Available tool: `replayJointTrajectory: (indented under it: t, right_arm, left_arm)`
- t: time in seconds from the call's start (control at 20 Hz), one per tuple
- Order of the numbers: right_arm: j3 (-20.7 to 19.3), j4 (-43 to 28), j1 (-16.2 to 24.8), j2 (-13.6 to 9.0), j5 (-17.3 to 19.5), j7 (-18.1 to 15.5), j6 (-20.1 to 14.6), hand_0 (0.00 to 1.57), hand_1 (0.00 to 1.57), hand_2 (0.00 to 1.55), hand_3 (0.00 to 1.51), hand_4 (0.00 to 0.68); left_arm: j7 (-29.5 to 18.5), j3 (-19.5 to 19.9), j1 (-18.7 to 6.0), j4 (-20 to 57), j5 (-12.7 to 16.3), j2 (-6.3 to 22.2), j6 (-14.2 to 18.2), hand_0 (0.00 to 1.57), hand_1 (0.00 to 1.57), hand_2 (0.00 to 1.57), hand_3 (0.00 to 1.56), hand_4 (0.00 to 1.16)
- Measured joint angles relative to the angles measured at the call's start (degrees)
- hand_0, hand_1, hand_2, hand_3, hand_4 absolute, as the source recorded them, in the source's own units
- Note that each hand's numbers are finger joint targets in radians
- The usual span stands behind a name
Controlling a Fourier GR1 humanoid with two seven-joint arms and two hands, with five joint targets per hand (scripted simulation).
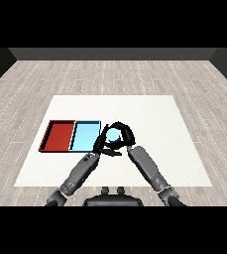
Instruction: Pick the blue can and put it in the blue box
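While you look at the middle of the frame, note the blue can: pale, light blue, seen from above as a small round top, its sides mostly hidden by black fingers; it sits just right of the light blue tray, near that tray's right edge and not inside it; you cannot tell whether it touches the table or is raised off it. Right hand: fingers and thumb curled round the can, arching over its upper and right side. Left hand: close against the can's lower left; whether its fingers are open or curled you cannot tell, since the two black hands overlap there. Count: one can; two trays, the red tray at left of centre and the light blue one touching it on its right; two hands, two grey forearms rising from the lower corners; one white table.
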Motion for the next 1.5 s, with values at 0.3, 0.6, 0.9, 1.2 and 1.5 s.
replayJointTrajectory:
  t: [0.3, 0.6, 0.9, 1.2, 1.5]
  right_arm:
    - [2.39, -0.95, -0.93, 0.32, -0.03, 1.81, -1.68, 1.4, 1.4, 1.44, 1.39, 0.612]
    - [6.77, -0.45, -1.43, 0.32, -0.93, 0.86, -3.87, 1.4, 1.4, 1.44, 1.39, 0.609]
    - [10.8, 0.74, -4.23, -0.37, -3.8, 0.45, -6.87, 1.46, 1.46, 1.47, 1.4, 0.596]
    - [14.49, 1.08, -4.61, -0.99, -5.3, -1.36, -9.85, 1.45, 1.45, 1.45, 1.4, 0.61]
    - [13.97, 2.62, -6.78, -1.0, -7.23, -1.18, -8.86, 1.43, 1.43, 1.45, 1.39, 0.591]
  left_arm:
    - [0.19, -0.29, -0.16, 0.01, -0.14, 0.06, -0.59, 0.0, 0.0, 0.0, 0.0, 0.0]
    - [-1.1, -2.17, -1.21, 1.35, -2.46, 0.56, 3.0, 0.13, 0.13, 0.45, 0.0, 0.6]
    - [2.37, -3.05, -3.35, 2.31, -9.05, 1.66, 8.89, 0.45, 0.45, 0.6, 0.0, 0.19]
    - [2.14, -3.6, -2.37, 2.02, -10.49, 2.63, 11.89, 0.7, 0.7, 0.8, 0.54, 0.71]
    - [0.82, -3.52, -2.52, 1.93, -6.66, 2.27, 14.38, 0.65, 0.65, 0.75, 0.52, 0.67]
